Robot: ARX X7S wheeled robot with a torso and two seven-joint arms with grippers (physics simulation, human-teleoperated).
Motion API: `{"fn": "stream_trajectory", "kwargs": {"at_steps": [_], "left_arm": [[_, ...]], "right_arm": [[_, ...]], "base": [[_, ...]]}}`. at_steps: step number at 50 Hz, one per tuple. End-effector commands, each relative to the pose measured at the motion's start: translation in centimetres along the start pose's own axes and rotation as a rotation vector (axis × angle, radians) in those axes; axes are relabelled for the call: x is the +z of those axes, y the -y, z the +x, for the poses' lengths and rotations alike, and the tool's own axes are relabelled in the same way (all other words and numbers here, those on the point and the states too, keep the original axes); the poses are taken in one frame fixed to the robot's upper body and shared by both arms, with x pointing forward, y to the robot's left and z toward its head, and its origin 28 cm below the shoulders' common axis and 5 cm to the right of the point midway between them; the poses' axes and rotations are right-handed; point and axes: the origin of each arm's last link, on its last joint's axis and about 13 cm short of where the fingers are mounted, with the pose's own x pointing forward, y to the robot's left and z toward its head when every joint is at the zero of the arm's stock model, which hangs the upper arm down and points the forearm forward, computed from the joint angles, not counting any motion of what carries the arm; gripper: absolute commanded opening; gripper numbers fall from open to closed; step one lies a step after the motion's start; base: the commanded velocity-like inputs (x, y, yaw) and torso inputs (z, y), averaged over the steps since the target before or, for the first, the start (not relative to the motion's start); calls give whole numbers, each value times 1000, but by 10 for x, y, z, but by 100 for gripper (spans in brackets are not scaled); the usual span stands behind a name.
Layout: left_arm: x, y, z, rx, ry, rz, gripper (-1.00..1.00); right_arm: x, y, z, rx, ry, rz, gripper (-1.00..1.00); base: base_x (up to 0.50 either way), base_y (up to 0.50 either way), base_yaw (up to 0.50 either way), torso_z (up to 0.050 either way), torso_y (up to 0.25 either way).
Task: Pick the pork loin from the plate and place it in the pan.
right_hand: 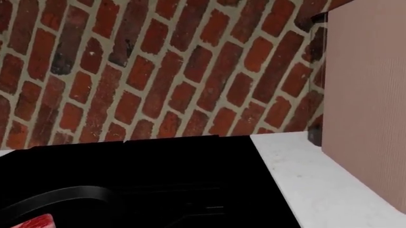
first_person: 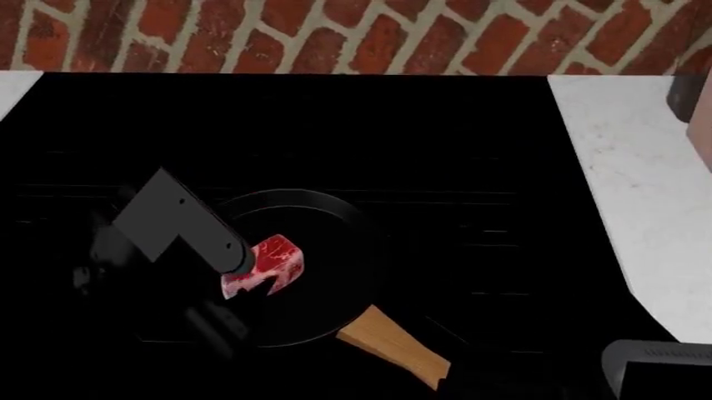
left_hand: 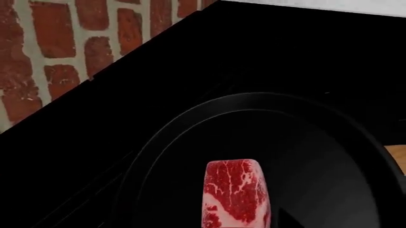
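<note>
Mostly hidden left end effector [first_person: 258,279] pinching pork loin [first_person: 270,262] over pan [first_person: 333,225]; fingertips indistinct.

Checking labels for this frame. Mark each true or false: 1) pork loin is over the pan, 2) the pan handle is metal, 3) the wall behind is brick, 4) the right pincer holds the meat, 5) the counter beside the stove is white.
1) The pork loin is over the pan: true.
2) The pan handle is metal: false, it is light-brown wood.
3) The wall behind is brick: true.
4) The right pincer holds the meat: false, the left pincer is at it; the right pincer is away from it.
5) The counter beside the stove is white: true.
</note>
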Motion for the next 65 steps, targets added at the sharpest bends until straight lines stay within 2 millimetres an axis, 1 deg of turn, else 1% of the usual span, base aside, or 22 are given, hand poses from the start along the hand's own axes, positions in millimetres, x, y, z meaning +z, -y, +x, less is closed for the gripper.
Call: {"fn": "stream_trajectory", "kwargs": {"at_steps": [1,4,5,6,7,9,13,15,16,20,23,24,27,30,31,35,38,43,54,60,62,65], "left_arm": [[33,1,-20,-32,184,-34,100],[33,1,-20,-32,184,-34,100],[36,0,-25,-28,202,-33,100],[61,-13,-62,71,329,-43,100],[66,-12,-71,89,365,-31,100],[68,-16,-80,132,402,-50,100],[63,-19,-96,235,470,-105,100],[55,-19,-108,323,524,-163,100],[49,-18,-113,373,542,-157,100],[29,-7,-124,491,591,-213,100],[6,5,-122,558,601,-251,100],[0,9,-123,619,614,-228,100],[-18,30,-121,685,645,-237,100],[-45,43,-111,713,629,-376,100],[-48,44,-111,720,631,-392,100],[-47,45,-107,707,648,-423,100],[-55,45,-98,698,638,-469,100],[-64,44,-93,721,622,-503,100],[-65,35,-102,850,635,-541,100],[-64,34,-103,856,643,-542,100],[-63,33,-103,812,652,-611,100],[-64,32,-103,822,651,-606,100]], "right_arm": [[1,2,2,-7,16,8,100],[1,2,2,-7,16,8,100],[1,2,2,-7,17,8,100],[4,1,3,0,25,6,100],[5,1,4,2,29,4,100],[6,2,6,2,34,-1,100],[8,4,13,7,45,-13,100],[8,6,19,10,50,-21,100],[9,6,21,12,52,-25,100],[7,7,29,20,59,-33,100],[7,8,33,27,61,-39,100],[7,8,34,32,63,-39,100],[6,7,35,28,61,-17,100],[-4,4,37,30,33,22,100],[-5,4,39,30,30,29,100],[-6,1,42,46,32,41,100],[-8,3,45,32,27,54,100],[-11,3,47,12,24,64,100],[-9,16,51,-149,59,73,100],[-10,17,53,-170,65,79,100],[-10,18,54,-197,68,82,100],[-10,20,55,-214,67,90,100]], "base": [[0,0,0,0,0],[0,0,0,0,0],[0,0,0,0,0],[0,0,0,0,0],[0,0,0,0,0],[0,0,0,0,0],[0,0,0,0,0],[0,0,0,0,0],[0,0,0,0,0],[0,0,0,0,0],[0,0,0,0,0],[0,0,0,0,0],[0,0,0,0,0],[0,0,0,0,0],[0,0,0,0,0],[0,0,0,0,0],[0,0,-1,0,0],[0,0,0,0,0],[0,0,0,0,0],[0,0,0,0,0],[0,0,-2,0,0],[0,0,0,0,0]]}}
